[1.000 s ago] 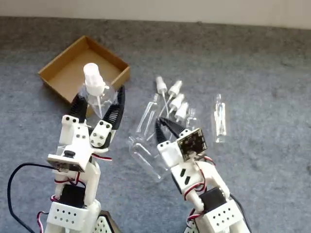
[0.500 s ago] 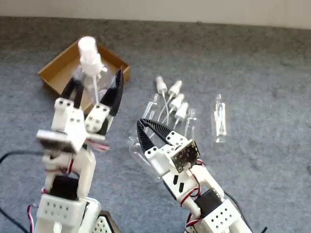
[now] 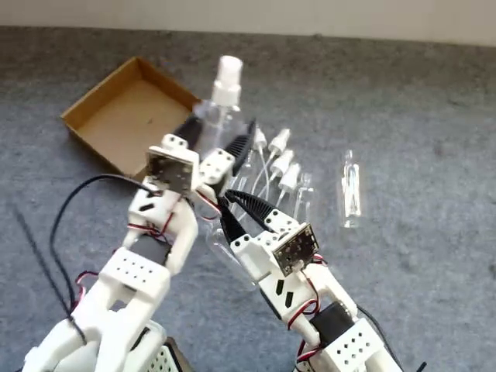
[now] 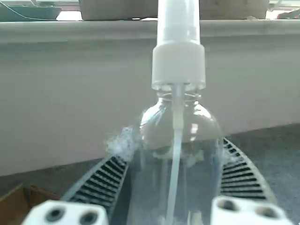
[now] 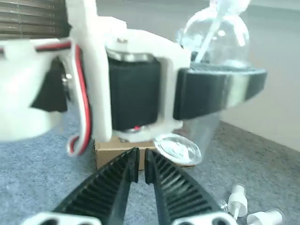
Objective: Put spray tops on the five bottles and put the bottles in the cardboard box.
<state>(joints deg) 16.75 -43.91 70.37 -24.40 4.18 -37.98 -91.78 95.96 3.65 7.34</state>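
Left gripper (image 4: 173, 157) clamps a clear round-shouldered plastic bottle (image 4: 174, 140) (white spray top (image 4: 178, 56) fitted), its long axis across the fingers (image 4: 105, 176), top pointing up

Bottle (image 3: 211, 120) — clear glossy plastic; cardboard box (image 3: 124, 116) — matt; carpet (image 3: 434, 116) rough.

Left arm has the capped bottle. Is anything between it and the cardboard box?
Nothing visible does: the bottle is held in the air right beside the cardboard box, with open space between them.
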